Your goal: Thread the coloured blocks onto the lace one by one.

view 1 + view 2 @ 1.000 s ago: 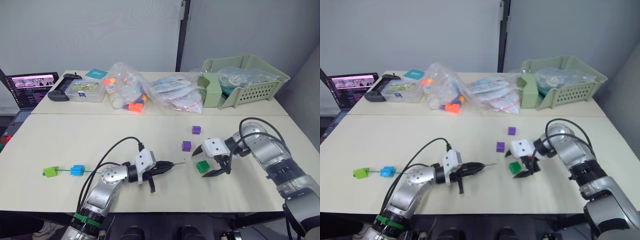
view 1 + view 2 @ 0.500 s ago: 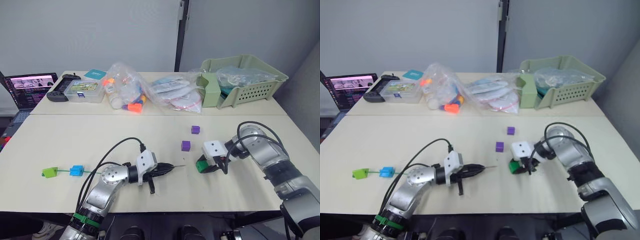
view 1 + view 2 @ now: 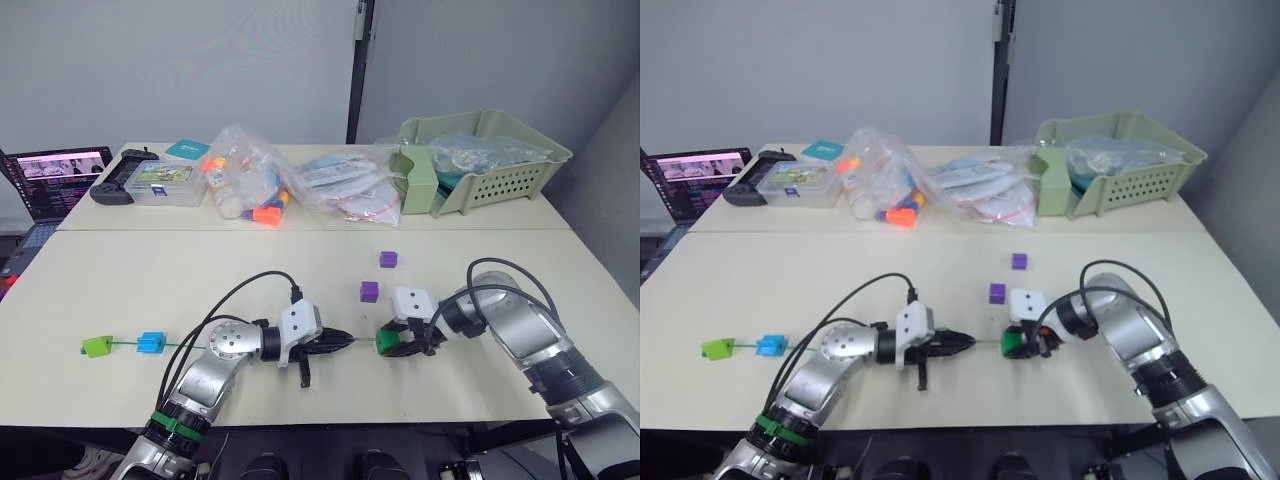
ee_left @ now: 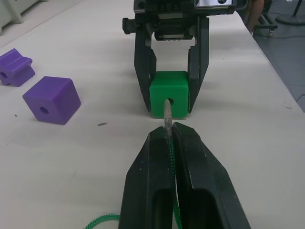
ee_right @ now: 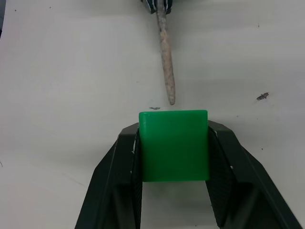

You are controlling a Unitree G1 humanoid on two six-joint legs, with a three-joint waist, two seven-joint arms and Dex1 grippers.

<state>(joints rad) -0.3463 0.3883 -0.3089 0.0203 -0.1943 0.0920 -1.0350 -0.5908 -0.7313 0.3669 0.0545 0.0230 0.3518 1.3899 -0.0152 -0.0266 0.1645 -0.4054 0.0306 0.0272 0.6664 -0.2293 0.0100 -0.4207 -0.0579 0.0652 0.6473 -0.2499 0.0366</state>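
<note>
Between my arms, the right gripper [image 4: 172, 78] clamps the dark green block [image 4: 169, 94]. My left gripper [image 4: 170, 136] pinches the lace [image 4: 172, 160], its grey tip [image 5: 166, 52] just short of the block's hole.

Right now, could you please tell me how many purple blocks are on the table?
2: one purple block lies just beyond the right pincer, the other purple block farther back toward the basket. More may be hidden in the bags.

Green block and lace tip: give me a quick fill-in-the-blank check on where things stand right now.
1. The right end effector is shut on the ____ block.
2. The left end effector pinches the lace just behind its grey ____.
3. The number of purple blocks lying loose on the table is ____.
4. Already on the lace are a lime green block and a ____ one.

Missing words: green; tip; two; blue
</note>
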